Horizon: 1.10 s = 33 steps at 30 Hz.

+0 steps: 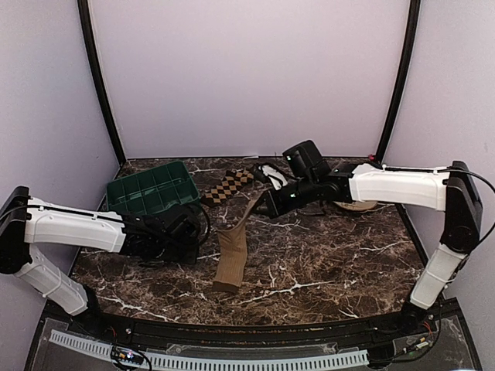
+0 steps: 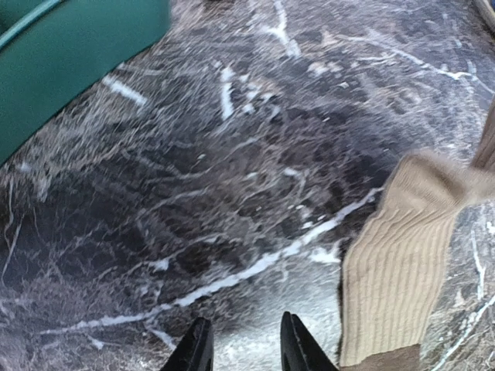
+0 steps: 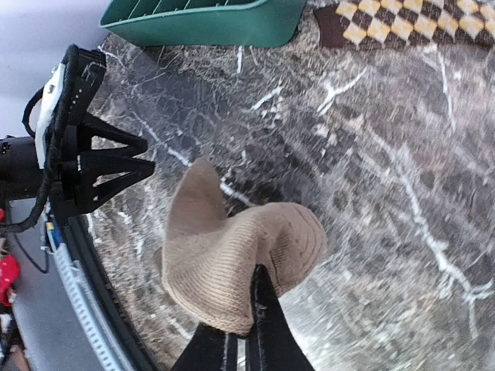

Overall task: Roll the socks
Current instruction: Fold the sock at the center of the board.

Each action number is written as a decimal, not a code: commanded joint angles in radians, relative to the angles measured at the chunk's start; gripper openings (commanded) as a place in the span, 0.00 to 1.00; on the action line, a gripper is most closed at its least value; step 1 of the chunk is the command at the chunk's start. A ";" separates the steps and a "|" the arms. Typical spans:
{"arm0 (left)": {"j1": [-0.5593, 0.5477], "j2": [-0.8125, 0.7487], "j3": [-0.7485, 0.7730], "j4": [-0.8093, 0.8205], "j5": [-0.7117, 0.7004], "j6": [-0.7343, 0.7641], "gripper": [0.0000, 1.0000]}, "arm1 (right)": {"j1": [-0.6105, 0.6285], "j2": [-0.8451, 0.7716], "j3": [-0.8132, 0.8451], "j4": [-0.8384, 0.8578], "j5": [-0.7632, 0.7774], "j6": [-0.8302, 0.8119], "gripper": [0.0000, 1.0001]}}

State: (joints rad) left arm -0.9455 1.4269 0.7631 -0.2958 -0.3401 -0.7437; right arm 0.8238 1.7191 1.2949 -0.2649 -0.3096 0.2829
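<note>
The plain tan sock (image 1: pixel 231 251) lies lengthwise at the table's middle, its dark toe nearest the front edge. My right gripper (image 1: pixel 267 204) is shut on its cuff and holds that end lifted off the table; in the right wrist view the cuff (image 3: pixel 232 259) bunches over the shut gripper (image 3: pixel 241 321). The brown-and-black checkered sock (image 1: pixel 229 185) lies flat behind it, also in the right wrist view (image 3: pixel 402 19). My left gripper (image 1: pixel 193 238) is open and empty just left of the tan sock; in its own view the gripper (image 2: pixel 244 336) hovers over bare marble, with the sock (image 2: pixel 394 270) to its right.
A green tray (image 1: pixel 152 188) stands at the back left, just behind my left gripper, and shows in both wrist views (image 2: pixel 69 54) (image 3: pixel 209 15). A flat tan disc (image 1: pixel 357 205) lies under my right forearm. The dark marble table (image 1: pixel 325 270) is walled on three sides.
</note>
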 commanded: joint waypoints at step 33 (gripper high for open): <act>-0.036 -0.077 -0.060 0.156 0.106 -0.105 0.32 | 0.295 0.025 -0.023 -0.159 0.166 0.313 0.00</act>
State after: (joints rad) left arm -0.9810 1.4181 0.7341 -0.0986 -0.1852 -0.7784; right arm 1.0698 1.6970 1.2190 -0.4026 -0.2031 0.5629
